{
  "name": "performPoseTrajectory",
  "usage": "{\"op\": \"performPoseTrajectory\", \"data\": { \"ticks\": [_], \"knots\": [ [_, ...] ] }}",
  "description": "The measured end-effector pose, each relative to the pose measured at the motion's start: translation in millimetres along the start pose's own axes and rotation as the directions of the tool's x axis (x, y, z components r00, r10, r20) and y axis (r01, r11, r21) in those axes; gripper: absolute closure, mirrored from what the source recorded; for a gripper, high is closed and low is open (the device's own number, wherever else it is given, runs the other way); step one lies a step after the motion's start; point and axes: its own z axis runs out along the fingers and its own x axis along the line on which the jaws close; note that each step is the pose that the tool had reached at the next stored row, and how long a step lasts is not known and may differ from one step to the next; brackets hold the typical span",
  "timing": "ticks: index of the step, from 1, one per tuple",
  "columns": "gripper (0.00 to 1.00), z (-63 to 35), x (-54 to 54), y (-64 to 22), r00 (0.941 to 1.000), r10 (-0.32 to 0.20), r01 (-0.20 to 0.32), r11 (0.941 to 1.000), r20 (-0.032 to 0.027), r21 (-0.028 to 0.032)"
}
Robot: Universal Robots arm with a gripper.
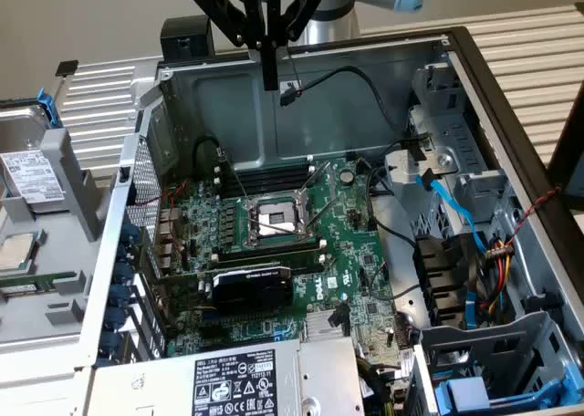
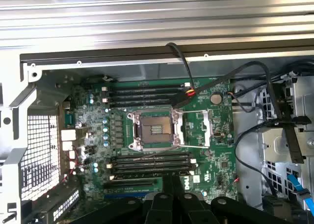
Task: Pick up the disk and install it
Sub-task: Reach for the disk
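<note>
My claw (image 1: 270, 80) was pinched fully shut with nothing in it. It hung fingers-down over the computer case (image 1: 228, 106), near that case's far wall as the exterior view has it. I judged that height sensible: it kept my fingers clear of the case walls and of the loose black cable (image 1: 365, 78) looping just beside them. Below me lay the motherboard (image 1: 274, 252) with its bare socket (image 1: 276, 220), which my wrist camera looked straight down on.

The disk (image 1: 32, 174) was nowhere near my reach. It sat outside the case, beyond its wall on the exterior view's left, label up and tilted on a grey stand (image 1: 78, 183). Propped that way, its blue frame stood free, which I took as leaving it easy to grasp. A small square chip (image 1: 16, 250) lay just beside it on the stand's near end.
</note>
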Motion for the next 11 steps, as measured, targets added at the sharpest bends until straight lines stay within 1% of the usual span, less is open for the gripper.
{"op": "performPoseTrajectory", "data": {
  "ticks": [11],
  "knots": [
    [0.89, 0.0, 0.0, 0.0, 1.0000, 0.000, 0.000, 1.0000, 0.0000, -0.0001]
  ]
}}
